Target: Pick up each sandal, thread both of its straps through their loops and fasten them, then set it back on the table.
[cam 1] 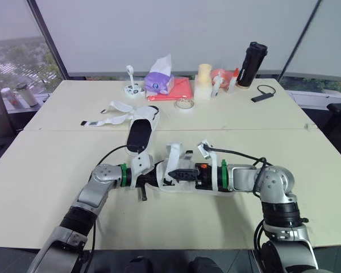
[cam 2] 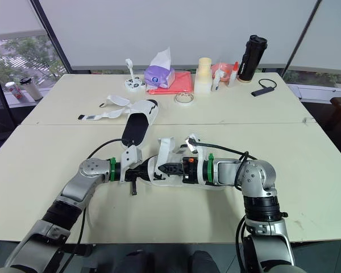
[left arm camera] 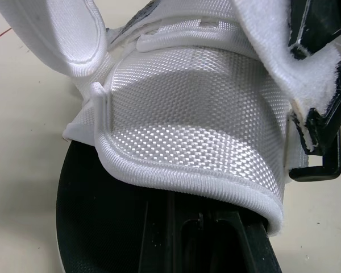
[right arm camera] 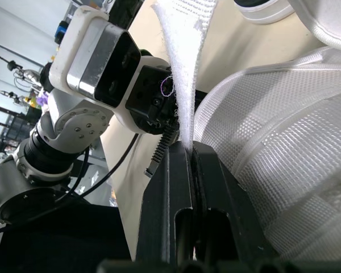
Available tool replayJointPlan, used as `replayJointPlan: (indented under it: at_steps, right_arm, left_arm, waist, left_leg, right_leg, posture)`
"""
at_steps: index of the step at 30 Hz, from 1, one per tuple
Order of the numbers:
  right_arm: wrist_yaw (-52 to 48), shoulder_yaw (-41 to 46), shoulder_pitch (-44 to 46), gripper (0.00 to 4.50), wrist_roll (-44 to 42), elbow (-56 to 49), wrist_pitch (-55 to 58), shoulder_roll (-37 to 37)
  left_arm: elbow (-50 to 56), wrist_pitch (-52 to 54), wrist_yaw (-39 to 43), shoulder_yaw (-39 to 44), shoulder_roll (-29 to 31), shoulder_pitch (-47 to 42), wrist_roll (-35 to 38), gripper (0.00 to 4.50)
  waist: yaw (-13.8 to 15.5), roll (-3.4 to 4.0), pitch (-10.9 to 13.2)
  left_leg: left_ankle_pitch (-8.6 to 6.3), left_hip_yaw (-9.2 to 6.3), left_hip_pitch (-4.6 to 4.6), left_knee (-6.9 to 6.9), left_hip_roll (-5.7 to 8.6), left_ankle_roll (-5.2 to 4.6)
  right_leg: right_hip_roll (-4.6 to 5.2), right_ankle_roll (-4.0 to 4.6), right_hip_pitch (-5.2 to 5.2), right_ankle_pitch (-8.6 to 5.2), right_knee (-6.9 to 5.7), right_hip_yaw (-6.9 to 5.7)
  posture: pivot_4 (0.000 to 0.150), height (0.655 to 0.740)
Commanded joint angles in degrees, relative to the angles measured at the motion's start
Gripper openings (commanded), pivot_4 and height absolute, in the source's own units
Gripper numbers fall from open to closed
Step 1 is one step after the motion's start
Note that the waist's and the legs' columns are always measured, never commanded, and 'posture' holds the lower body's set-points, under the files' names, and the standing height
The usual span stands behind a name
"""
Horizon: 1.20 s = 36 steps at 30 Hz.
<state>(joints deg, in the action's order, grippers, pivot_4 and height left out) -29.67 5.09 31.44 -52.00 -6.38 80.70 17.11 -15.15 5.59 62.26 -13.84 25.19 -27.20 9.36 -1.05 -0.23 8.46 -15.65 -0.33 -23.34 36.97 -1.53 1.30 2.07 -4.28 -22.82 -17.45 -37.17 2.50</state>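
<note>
The sandal (left arm camera: 193,108) we are working on sits between both arms over the near middle of the counter (cam 1: 57,170), while the other sandal (cam 1: 140,135) lies further off with its straps spread open. The right gripper (right arm camera: 188,147) has its jaws pressed together on the white hook-and-loop strap (right arm camera: 182,57), which stands up from the pinch. The left gripper (cam 1: 152,181) reaches in under the woven upper, and we cannot tell whether it is clamped there. We judge the step in hand to be feeding this strap through its loop, though we cannot pick out that loop with certainty. To do it well, we would have the left arm hold the sandal steady and level, so the upper does not twist as the strap is pulled. The right should grip close to the strap's tip, aim it square at the slot and draw it through flat. The fuzzy face may snag early on the upper, so we would lift it clear until it is past the loop, then fold it back and press it down.
</note>
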Motion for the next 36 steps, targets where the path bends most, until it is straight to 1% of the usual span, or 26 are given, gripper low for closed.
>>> replayJointPlan:
  at_steps: [1, 4, 6, 8, 12, 21, 24, 28, 32, 34, 36]
  right_arm:
    - [-0.6, -3.2, -1.2, 0.02, 2.1, -1.3, -1.0, 2.2]
    - [-2.5, -8.7, -1.6, 0.02, 6.3, -2.7, -6.0, 5.7]
    - [-4.9, -13.6, -1.6, 0.02, 10.5, -4.0, -11.6, 8.8]
    - [-7.0, -16.3, -1.6, 0.02, 12.6, -4.8, -15.5, 10.5]
    - [-11.4, -19.0, -1.1, 0.02, 15.4, -7.3, -23.0, 12.1]
    - [-20.1, -22.9, -0.6, 0.02, 18.8, -10.1, -29.9, 15.6]
    - [-23.2, -25.1, 0.2, 0.02, 22.1, -8.5, -33.2, 17.4]
    - [-25.9, -27.0, 2.8, 0.02, 28.1, -1.6, -39.4, 18.2]
    - [-29.2, -28.6, 4.2, 0.02, 31.7, 1.9, -43.3, 19.1]
    - [-31.1, -29.0, 5.1, 0.02, 32.6, 3.6, -44.4, 19.2]
    - [-32.5, -27.3, 6.1, 0.02, 30.0, 4.4, -41.6, 18.4]
  left_arm:
    - [-3.1, 1.4, -1.0, -1.5, 1.0, 2.1, -3.0, 0.0]
    - [-3.0, 1.4, -1.0, -1.5, 1.0, 2.1, -3.0, 0.0]
    - [-3.1, 1.3, -1.0, -1.5, 1.0, 2.1, -3.0, 0.0]
    - [-3.1, 1.2, -1.0, -1.5, 1.0, 2.2, -3.0, 0.0]
    - [-3.2, 1.1, -1.1, -1.5, 1.0, 2.1, -3.0, 0.0]
    - [-3.4, 1.0, -1.2, -1.5, 0.9, 2.0, -3.0, 0.0]
    - [-3.4, 0.9, -1.3, -1.6, 0.8, 2.0, -3.0, 0.0]
    - [-3.3, 0.9, -1.5, -1.5, 0.7, 2.2, -2.9, 0.0]
    - [-2.8, 0.9, -1.6, -1.4, 0.9, 2.8, -2.9, 0.0]
    - [-2.6, 1.1, -1.8, -1.3, 0.9, 2.9, -2.9, 0.0]
    - [-2.6, 1.1, -2.1, -1.3, 0.8, 2.9, -2.8, 0.0]
  waist:
    - [0.0, 0.0, 0.0]
    - [0.0, 0.0, 0.0]
    - [0.0, 0.01, 0.0]
    - [0.1, 0.0, 0.0]
    - [0.1, 0.0, 0.0]
    - [0.2, 0.0, 0.0]
    - [0.1, 0.0, 0.0]
    - [0.1, -0.01, 0.0]
    - [0.2, 0.0, 0.0]
    - [0.2, -0.01, 0.0]
    - [0.2, -0.01, 0.0]
  left_leg:
    - [0.0, 0.0, 0.0, 0.0, 0.0, 0.0]
    - [0.0, 0.0, 0.0, 0.0, 0.0, 0.0]
    - [0.0, 0.0, 0.01, 0.0, 0.0, 0.0]
    - [0.0, 0.0, 0.01, 0.0, 0.0, 0.0]
    - [0.0, 0.0, 0.02, 0.0, 0.0, 0.0]
    - [0.0, 0.0, 0.01, 0.0, 0.01, 0.0]
    - [0.0, 0.0, 0.01, 0.0, 0.0, 0.0]
    - [0.0, 0.0, 0.02, 0.01, 0.01, 0.0]
    - [0.0, 0.0, 0.03, 0.01, 0.01, 0.0]
    - [0.0, 0.0, 0.03, 0.02, 0.01, 0.0]
    - [0.0, 0.0, 0.07, 0.03, 0.01, 0.0]
  right_leg:
    - [0.0, 0.01, 0.0, 0.0, 0.0, 0.0]
    - [0.01, 0.01, 0.01, -0.01, 0.03, 0.0]
    - [0.0, 0.01, 0.03, -0.01, 0.06, 0.0]
    - [0.01, 0.02, 0.05, -0.01, 0.08, -0.01]
    - [0.01, 0.02, 0.05, -0.01, 0.08, -0.01]
    - [0.01, 0.02, 0.04, -0.01, 0.08, -0.01]
    - [0.01, 0.03, 0.04, -0.02, 0.09, -0.01]
    - [0.01, 0.05, 0.05, -0.03, 0.09, -0.01]
    - [0.01, 0.05, 0.05, -0.03, 0.09, -0.01]
    - [0.01, 0.05, 0.06, -0.02, 0.08, -0.01]
    - [0.02, 0.05, 0.09, -0.02, 0.07, -0.01]
  posture:
    - [0.15, 0.74]
    - [0.15, 0.74]
    - [0.15, 0.74]
    - [0.15, 0.74]
    - [0.15, 0.74]
    - [0.15, 0.74]
    - [0.15, 0.74]
    - [0.15, 0.74]
    - [0.15, 0.74]
    - [0.15, 0.74]
    - [0.15, 0.74]
